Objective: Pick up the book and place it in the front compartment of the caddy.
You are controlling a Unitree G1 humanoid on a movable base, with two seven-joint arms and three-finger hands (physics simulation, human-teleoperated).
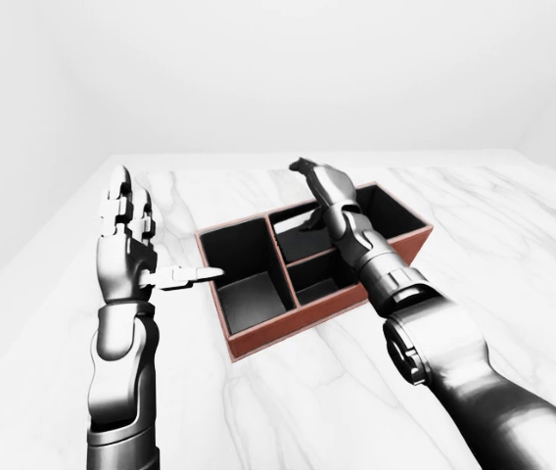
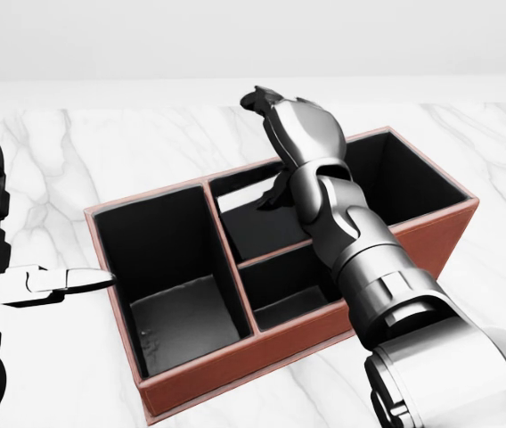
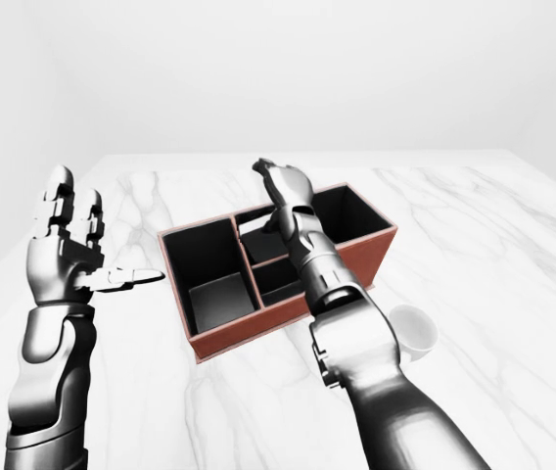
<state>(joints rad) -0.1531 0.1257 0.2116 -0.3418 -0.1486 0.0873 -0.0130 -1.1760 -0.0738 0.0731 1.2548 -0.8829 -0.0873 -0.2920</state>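
The red-brown caddy (image 2: 235, 379) stands on the marble table, split into several black-lined compartments. The book (image 2: 249, 220) stands in the upper middle compartment, its white top edge showing above its dark face. My right hand (image 2: 273, 134) hovers over that compartment's far rim, open, fingers (image 2: 255, 96) lifted and spread, holding nothing. In the head view my left hand (image 2: 57, 283) stays open at the left. One finger points at the caddy's left wall, just short of touching it.
A white cup (image 3: 413, 331) stands on the table right of my right forearm in the right-eye view. The large left compartment (image 2: 177, 321) and the lower middle compartment (image 2: 289, 308) hold nothing visible. White marble spreads all around the caddy.
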